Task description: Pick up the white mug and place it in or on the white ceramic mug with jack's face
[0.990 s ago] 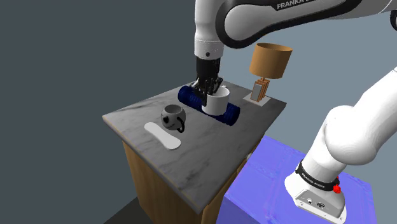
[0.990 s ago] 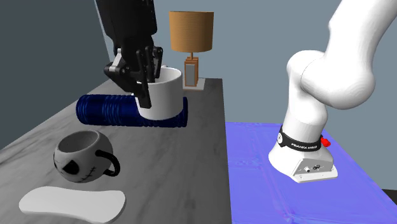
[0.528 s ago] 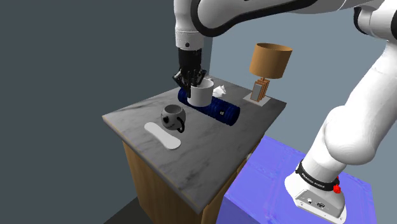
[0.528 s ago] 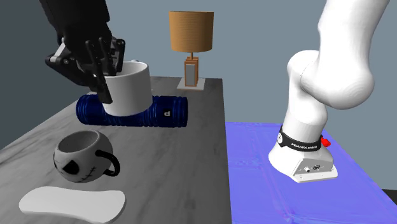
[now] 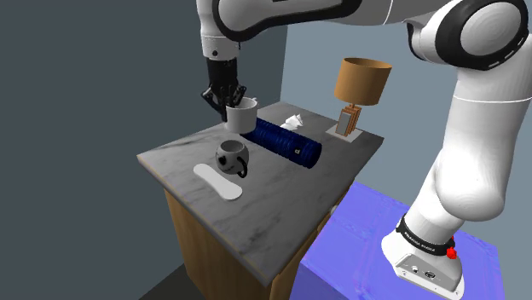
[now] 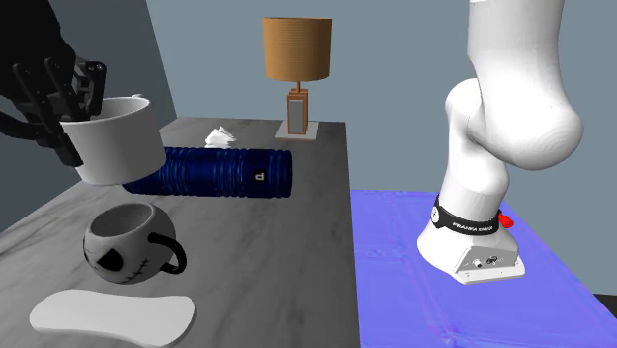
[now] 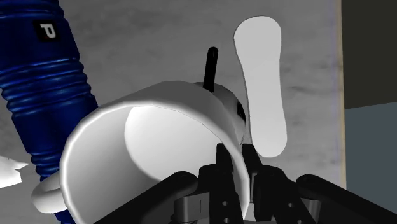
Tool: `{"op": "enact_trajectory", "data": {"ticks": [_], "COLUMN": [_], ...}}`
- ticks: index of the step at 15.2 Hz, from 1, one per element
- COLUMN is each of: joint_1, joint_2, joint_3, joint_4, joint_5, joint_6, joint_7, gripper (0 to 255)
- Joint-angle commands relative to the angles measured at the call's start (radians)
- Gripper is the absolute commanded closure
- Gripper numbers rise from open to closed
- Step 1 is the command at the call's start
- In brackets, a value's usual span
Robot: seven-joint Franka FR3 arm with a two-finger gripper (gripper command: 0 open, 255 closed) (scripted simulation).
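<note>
White mug (image 6: 111,143) carried toward face mug (image 6: 124,242); rim apparently clamped between jaws.

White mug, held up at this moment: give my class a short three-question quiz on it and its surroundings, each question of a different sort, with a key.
1. True or false: the white mug already sits inside the face mug.
2. The gripper clasps the white mug by: A its handle; B its wall at the rim; C its base.
3. Fill in: in the shoulder view the face mug stands between the flat white pad and the ____ ribbed roller.
Key: 1 false, it hangs in the air; 2 B; 3 blue.
</note>
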Motion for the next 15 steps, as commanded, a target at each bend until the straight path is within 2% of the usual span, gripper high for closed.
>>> {"op": "enact_trajectory", "data": {"ticks": [1, 15], "joint_1": [0.003, -0.002], "joint_2": [0.029, 0.046], "joint_3": [-0.002, -0.008], "joint_4": [0.022, -0.136], "joint_5": [-0.010, -0.020], "joint_6": [0.006, 0.179], "joint_7": [0.002, 0.014], "gripper": [255, 255]}}
